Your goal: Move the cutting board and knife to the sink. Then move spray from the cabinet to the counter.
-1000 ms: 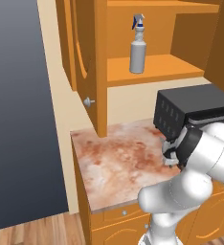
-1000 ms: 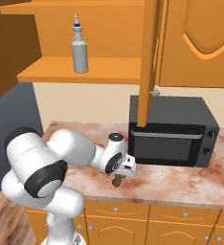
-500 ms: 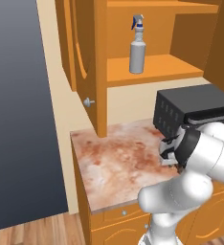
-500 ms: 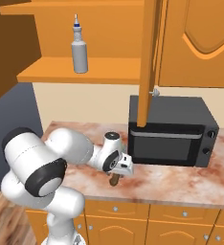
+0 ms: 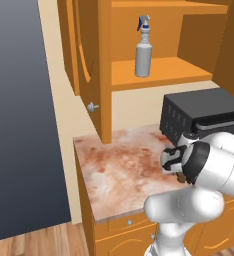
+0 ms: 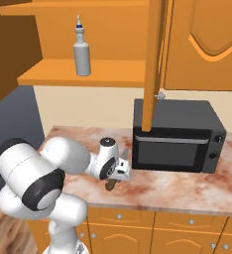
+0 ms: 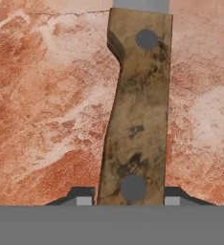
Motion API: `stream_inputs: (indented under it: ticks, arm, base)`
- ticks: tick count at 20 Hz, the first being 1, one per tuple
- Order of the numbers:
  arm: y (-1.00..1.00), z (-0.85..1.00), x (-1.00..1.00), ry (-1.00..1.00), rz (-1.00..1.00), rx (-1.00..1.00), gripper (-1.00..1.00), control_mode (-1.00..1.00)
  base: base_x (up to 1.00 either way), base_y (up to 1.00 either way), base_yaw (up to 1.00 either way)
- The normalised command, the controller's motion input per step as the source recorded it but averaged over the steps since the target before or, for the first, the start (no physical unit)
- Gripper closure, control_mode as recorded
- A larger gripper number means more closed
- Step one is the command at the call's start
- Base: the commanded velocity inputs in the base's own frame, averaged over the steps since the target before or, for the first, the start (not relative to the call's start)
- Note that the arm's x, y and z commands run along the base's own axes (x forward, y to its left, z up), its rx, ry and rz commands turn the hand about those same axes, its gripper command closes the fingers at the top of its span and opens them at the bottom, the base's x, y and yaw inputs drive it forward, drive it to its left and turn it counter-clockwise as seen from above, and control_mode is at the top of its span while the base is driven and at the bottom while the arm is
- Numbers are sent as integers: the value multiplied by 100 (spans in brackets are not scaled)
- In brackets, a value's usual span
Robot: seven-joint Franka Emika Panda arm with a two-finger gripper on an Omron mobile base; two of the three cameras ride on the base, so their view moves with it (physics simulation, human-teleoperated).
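Pincer [image 6: 119, 174] low over worktop [image 5: 124, 165], w/ knife [image 7: 135, 110] handle btwn its tips; can't tell if gripped or just straddled. Blade end points to 12 o'clock in hand view. Spray [image 5: 143, 47] upright on cabinet [image 5: 154, 70] shelf, at 12 o'clock above worktop; microwave [image 6: 180, 136] at 3 o'clock of pincer.

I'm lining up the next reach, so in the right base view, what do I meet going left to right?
Spray on the cabinet shelf → gripper low over the counter → open cabinet door → black microwave.
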Motion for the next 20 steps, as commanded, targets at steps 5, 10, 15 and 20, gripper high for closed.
stream_inputs:
  ticks: [5, 10, 15, 20]
  arm:
    - [15, 23, 0, 0, 0, 0, 100, -100]
    - [1, 44, -8, -3, 0, -3, 100, -100]
    - [2, 48, -13, -2, 0, -1, 100, -100]
    - [1, 40, -17, -2, 0, 0, 100, -100]
  base:
    - [0, 0, 0]
    - [0, 0, 0]
    - [0, 0, 0]
    - [0, 0, 0]
